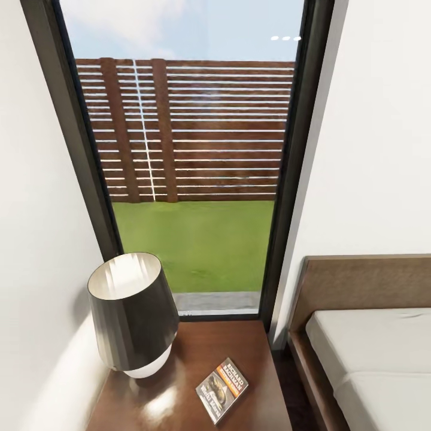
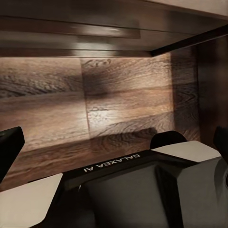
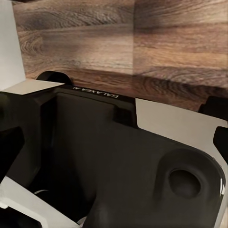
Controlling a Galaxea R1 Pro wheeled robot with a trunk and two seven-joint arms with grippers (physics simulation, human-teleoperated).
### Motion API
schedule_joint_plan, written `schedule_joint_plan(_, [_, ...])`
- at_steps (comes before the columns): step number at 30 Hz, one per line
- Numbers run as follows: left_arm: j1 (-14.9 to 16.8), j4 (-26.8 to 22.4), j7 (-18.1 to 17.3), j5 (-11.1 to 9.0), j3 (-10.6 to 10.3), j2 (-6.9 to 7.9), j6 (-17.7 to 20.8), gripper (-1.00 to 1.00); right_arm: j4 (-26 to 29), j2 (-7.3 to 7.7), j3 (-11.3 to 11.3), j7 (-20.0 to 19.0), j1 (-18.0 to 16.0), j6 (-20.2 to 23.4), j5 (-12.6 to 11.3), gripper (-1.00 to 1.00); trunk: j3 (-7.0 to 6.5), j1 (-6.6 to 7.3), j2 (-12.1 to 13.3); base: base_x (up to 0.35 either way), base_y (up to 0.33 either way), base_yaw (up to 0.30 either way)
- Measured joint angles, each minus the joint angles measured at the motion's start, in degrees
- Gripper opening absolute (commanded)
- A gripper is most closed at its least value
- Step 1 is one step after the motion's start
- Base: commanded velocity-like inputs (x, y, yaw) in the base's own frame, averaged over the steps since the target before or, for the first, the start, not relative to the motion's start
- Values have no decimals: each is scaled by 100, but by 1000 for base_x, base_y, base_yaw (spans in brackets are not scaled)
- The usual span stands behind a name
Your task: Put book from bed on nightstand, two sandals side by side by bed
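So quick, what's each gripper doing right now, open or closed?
Left gripper: open, holding nothing.
Right gripper: open, holding nothing.

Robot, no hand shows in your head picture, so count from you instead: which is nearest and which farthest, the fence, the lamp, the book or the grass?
1. Book: on the nightstand, near its front, right of the lamp.
2. Lamp: on the nightstand's left, a bit further back.
3. Grass: outside, just past the window.
4. Fence: behind the grass.

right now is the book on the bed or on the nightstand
On the nightstand: the book lies flat on its glossy top, beside the lamp.
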State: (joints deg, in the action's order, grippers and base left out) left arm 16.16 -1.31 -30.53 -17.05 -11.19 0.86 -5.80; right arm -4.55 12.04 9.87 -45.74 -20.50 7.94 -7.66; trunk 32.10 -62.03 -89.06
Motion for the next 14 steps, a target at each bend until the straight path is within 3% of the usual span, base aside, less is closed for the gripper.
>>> schedule_joint_plan(14, [1,2,0,3,0,0,1,100,-1,-18,0,0,0,0,10,100,0,0,0,0,0,0])
